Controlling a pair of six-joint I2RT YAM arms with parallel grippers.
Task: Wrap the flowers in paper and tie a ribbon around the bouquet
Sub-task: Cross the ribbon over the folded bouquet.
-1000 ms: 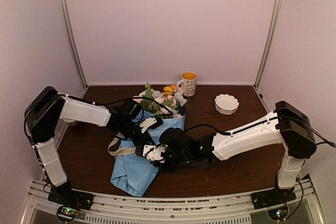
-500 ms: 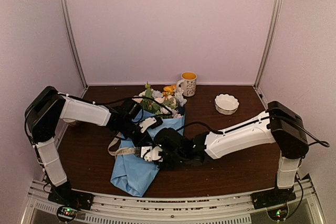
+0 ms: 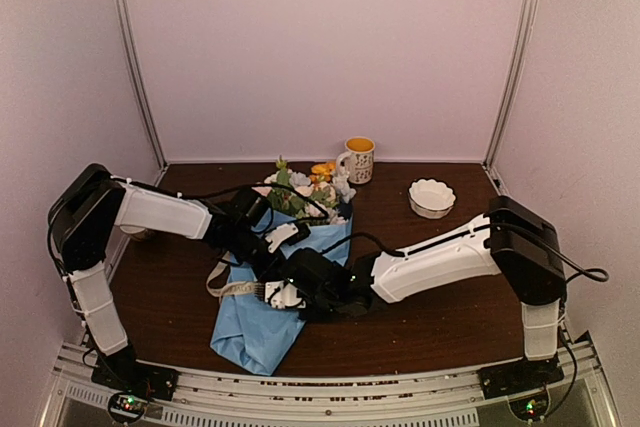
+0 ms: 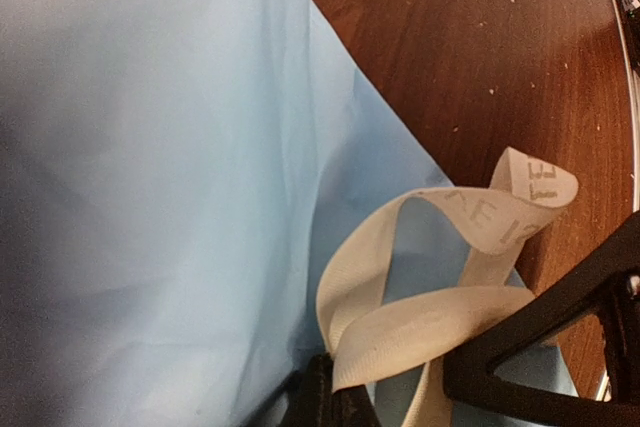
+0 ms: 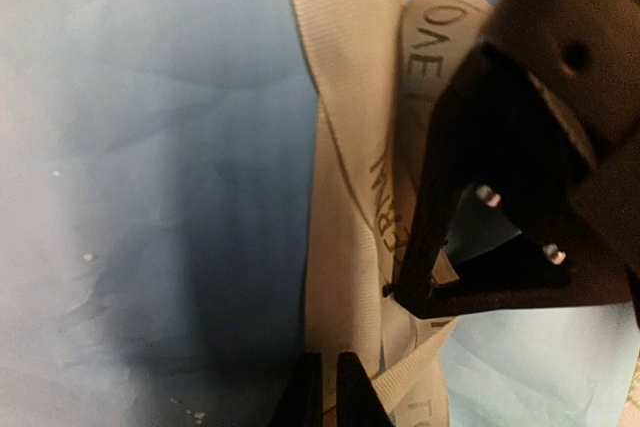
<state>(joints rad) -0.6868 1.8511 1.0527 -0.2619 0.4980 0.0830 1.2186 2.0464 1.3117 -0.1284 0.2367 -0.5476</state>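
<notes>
Left wrist view: the left gripper [image 4: 335, 405] is clamped on a loop of narrow cream fabric ribbon [image 4: 430, 322]. The right gripper [image 5: 328, 387] pinches the same strip just beside it. Beneath lies the light blue paper sheet [image 4: 150, 197], wrapped round the pastel flowers [image 3: 305, 192] on the dark wooden counter [image 3: 440, 297].

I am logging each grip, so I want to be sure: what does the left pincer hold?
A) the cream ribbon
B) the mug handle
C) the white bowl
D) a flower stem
A: in the left wrist view the left pincer is shut on the ribbon, whose loop rises over the light blue paper; the mug stands far behind, apart from it.
</notes>
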